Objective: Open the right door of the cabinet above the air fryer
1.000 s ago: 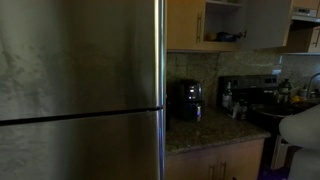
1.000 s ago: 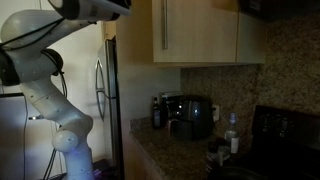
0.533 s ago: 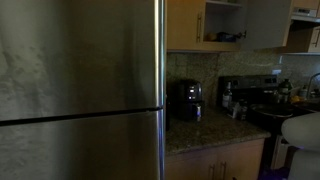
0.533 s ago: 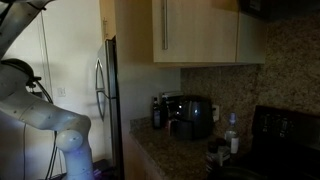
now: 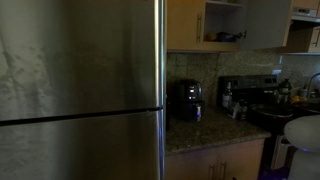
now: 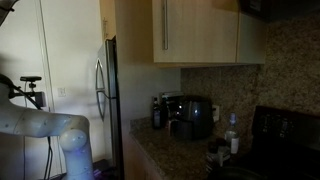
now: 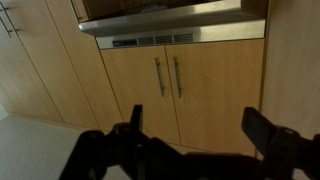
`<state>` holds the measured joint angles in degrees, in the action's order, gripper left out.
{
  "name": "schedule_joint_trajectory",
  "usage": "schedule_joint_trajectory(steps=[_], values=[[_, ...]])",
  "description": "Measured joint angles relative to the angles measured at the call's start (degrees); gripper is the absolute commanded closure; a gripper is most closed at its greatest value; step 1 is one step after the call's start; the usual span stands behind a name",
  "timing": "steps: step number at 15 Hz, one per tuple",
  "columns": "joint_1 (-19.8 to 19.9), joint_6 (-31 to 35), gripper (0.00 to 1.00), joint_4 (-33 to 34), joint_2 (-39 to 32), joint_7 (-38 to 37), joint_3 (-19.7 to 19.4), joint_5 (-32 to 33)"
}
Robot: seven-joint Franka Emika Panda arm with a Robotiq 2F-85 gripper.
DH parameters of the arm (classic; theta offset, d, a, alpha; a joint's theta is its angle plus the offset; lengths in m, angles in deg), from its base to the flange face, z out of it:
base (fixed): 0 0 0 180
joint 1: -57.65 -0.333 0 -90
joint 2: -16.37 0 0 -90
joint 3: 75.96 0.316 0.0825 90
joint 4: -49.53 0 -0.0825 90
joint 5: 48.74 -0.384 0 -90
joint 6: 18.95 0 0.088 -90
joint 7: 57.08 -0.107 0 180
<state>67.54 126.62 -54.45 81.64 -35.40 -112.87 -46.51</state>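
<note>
The cabinet (image 5: 222, 25) hangs above the small black air fryer (image 5: 190, 100), which also shows on the counter in an exterior view (image 6: 190, 115). The right door (image 5: 266, 24) stands swung open, showing its pale inner face and the cabinet's shelf. Its brown outer face (image 6: 198, 30) shows with its bar handle (image 6: 165, 35) at the left edge. My gripper (image 7: 200, 135) is open and empty in the wrist view, far from the door and facing high wooden cupboard doors. Only my white arm (image 6: 45, 125) shows in the exterior views.
A big steel fridge (image 5: 80, 90) fills the left. Bottles and a black-and-silver machine (image 5: 232, 97) stand on the granite counter (image 5: 205, 130). A stove (image 6: 285, 130) is at the right. The wrist view shows a steel vented panel (image 7: 170, 25) and paired cupboard handles (image 7: 167, 76).
My arm has risen and swung left, away from the cabinet; its upper links have left the frame. The right door stays open.
</note>
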Motion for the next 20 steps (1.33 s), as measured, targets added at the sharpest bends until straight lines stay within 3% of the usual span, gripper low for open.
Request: schedule_joint_trajectory(steps=[3,10,12,16,20], values=[[-3.3,-0.28,0.0,-0.26,2.75,-0.21,2.65,-0.2],[-13.18,-4.95,0.0,-4.38,14.81,-1.23,15.14,-0.63],[-14.91,-5.03,0.0,-6.59,16.97,-1.23,17.19,-0.62],[-16.39,-6.96,0.0,-7.79,17.76,-0.96,17.8,-0.15],[-21.95,-8.52,0.0,-13.06,16.27,-0.12,24.16,-0.16]])
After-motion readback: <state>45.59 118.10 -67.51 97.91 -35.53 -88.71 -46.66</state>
